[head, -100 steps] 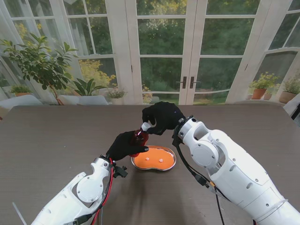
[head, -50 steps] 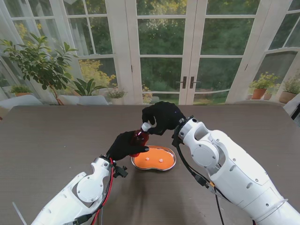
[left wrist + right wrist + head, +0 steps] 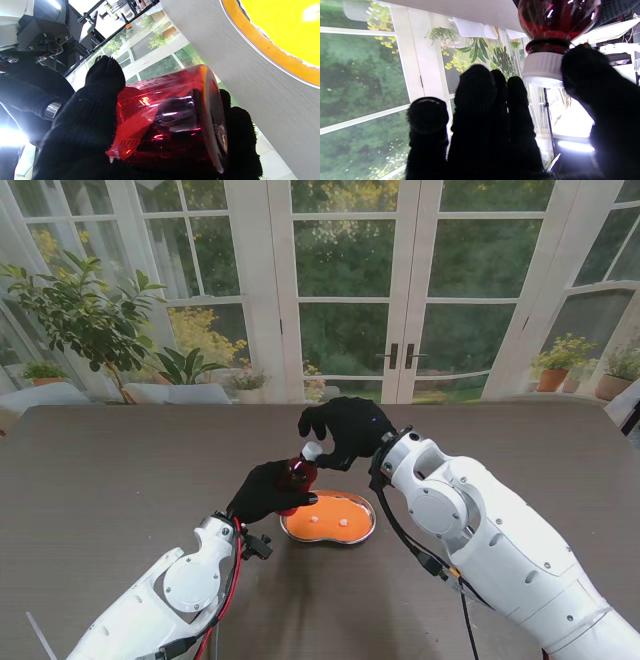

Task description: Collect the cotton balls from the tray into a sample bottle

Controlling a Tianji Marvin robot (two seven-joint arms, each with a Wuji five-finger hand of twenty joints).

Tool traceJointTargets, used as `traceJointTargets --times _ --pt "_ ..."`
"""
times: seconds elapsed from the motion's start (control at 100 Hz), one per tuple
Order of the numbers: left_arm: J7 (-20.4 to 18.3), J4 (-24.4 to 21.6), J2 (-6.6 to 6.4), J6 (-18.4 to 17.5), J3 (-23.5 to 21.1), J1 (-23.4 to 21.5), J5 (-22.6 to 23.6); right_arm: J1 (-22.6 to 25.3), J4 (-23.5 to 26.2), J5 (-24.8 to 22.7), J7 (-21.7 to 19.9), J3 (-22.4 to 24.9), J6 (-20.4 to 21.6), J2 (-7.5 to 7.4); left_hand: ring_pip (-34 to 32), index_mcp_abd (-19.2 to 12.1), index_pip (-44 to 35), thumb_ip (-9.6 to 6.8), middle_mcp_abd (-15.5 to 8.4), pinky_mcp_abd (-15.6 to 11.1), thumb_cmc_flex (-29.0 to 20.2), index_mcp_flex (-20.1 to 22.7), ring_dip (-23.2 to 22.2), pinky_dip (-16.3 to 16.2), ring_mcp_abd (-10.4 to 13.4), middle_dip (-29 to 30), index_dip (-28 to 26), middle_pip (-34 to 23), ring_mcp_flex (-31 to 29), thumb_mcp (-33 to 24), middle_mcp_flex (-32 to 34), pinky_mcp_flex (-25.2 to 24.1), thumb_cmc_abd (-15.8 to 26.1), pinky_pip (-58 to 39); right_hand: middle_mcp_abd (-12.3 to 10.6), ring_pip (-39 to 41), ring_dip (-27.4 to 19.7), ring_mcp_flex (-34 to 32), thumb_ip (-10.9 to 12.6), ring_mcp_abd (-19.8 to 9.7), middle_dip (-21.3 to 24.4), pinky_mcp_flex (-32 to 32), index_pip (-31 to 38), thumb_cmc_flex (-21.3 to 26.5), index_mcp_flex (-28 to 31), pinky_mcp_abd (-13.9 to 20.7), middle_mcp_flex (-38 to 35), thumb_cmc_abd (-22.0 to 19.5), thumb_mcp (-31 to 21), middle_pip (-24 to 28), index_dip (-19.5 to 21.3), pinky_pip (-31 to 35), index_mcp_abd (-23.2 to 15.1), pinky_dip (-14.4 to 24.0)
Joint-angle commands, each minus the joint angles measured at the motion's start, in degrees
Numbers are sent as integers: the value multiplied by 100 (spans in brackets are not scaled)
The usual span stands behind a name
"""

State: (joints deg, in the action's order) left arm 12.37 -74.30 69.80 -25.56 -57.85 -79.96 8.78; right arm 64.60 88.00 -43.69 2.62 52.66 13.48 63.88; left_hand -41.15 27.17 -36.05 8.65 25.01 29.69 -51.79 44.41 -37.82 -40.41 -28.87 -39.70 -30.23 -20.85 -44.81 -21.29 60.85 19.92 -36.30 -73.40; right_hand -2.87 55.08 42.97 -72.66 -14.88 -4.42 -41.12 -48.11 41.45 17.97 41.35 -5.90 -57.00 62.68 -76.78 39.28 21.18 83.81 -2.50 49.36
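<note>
My left hand (image 3: 265,492) (image 3: 82,130) is shut on a red sample bottle (image 3: 297,473) (image 3: 170,117), held tilted above the table just left of the orange tray (image 3: 370,525) (image 3: 270,47). A white cap (image 3: 312,450) (image 3: 541,68) sits on the bottle's neck. My right hand (image 3: 345,430) (image 3: 495,125) hovers at the cap with its fingers spread away from it; only the thumb (image 3: 590,75) rests against the cap's side. Two white cotton balls (image 3: 316,519) (image 3: 343,522) lie in the tray.
The dark brown table (image 3: 120,470) stretches to both sides. Behind its far edge stand glass doors and potted plants (image 3: 85,310). Red cables (image 3: 228,580) run along my left forearm.
My right hand's fingers have lifted off the cap and spread out. The left hand and the bottle have stayed put.
</note>
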Motion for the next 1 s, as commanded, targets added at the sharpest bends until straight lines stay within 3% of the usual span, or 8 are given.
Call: traceJointTargets --times 0.0,0.2,0.44,0.7,0.8,0.84,0.88,0.99 --pt "-111 -23 20 14 -2 -6 -20 31 85 -58 -114 17 -45 -20 -27 -988 -653 -135 -379 -176 -930 947 31 30 -214 -71 -73 -13 -67 -740 401 -301 1449 137 42 -53 -38 50 147 -144 80 99 -73 -296 -319 233 258 140 -264 53 42 36 250 -29" --pt "-123 -15 20 17 8 2 -30 90 235 -79 -319 94 -248 -55 -24 -977 -656 -137 -379 -176 -928 959 32 30 -221 -70 -77 -11 -66 -741 399 -307 1453 140 208 -119 -43 410 6 33 253 411 -298 -1412 -929 151 812 -255 -75 23 -181 -41 666 37" --pt "-120 -11 20 14 7 4 -24 186 600 28 -971 215 -861 -140 -29 -996 -654 -135 -375 -172 -922 961 30 28 -213 -71 -79 -12 -72 -740 404 -305 1449 136 618 199 30 643 172 357 245 707 -317 -2223 -216 -74 990 -2809 1579 26 -138 10 202 381" --pt "-121 -5 19 12 6 7 -20 160 672 -293 -1041 84 -1140 -162 -27 -988 -652 -133 -377 -171 -916 961 29 27 -208 -71 -81 -10 -68 -740 402 -303 1450 135 517 371 33 395 375 426 -121 548 -195 -1817 870 -128 553 -3914 3044 254 334 112 -221 382" --pt "-115 -7 20 12 0 4 -16 145 646 -332 -977 19 -1176 -149 -28 -979 -652 -135 -375 -174 -921 965 29 26 -217 -72 -82 -11 -71 -745 401 -301 1446 133 501 401 39 287 535 429 -214 475 -151 -1315 1083 -173 398 -4373 4274 281 497 157 -204 371" --pt "-113 -7 20 12 0 3 -15 136 635 -386 -944 -9 -1184 -147 -28 -983 -650 -134 -378 -175 -916 961 29 26 -218 -72 -81 -10 -71 -743 398 -303 1449 134 494 407 39 245 607 410 -231 447 -134 -1478 1114 -169 358 -4254 4572 292 537 166 -204 365" --pt "-113 -6 20 11 0 3 -15 123 619 -437 -906 -36 -1180 -145 -29 -987 -648 -134 -381 -176 -919 958 28 26 -216 -72 -80 -12 -73 -746 402 -303 1448 134 467 428 40 169 643 391 -247 385 -94 -1636 1184 -177 258 -3819 4065 313 590 187 -205 347" --pt "-118 -8 18 5 -3 0 -14 73 519 -482 -740 -99 -1058 -125 -28 -986 -652 -133 -374 -183 -915 963 28 27 -223 -73 -83 -11 -70 -747 399 -305 1446 135 374 460 36 -13 659 285 -268 234 38 -1169 1323 -185 67 -3303 3879 386 657 241 -319 336"
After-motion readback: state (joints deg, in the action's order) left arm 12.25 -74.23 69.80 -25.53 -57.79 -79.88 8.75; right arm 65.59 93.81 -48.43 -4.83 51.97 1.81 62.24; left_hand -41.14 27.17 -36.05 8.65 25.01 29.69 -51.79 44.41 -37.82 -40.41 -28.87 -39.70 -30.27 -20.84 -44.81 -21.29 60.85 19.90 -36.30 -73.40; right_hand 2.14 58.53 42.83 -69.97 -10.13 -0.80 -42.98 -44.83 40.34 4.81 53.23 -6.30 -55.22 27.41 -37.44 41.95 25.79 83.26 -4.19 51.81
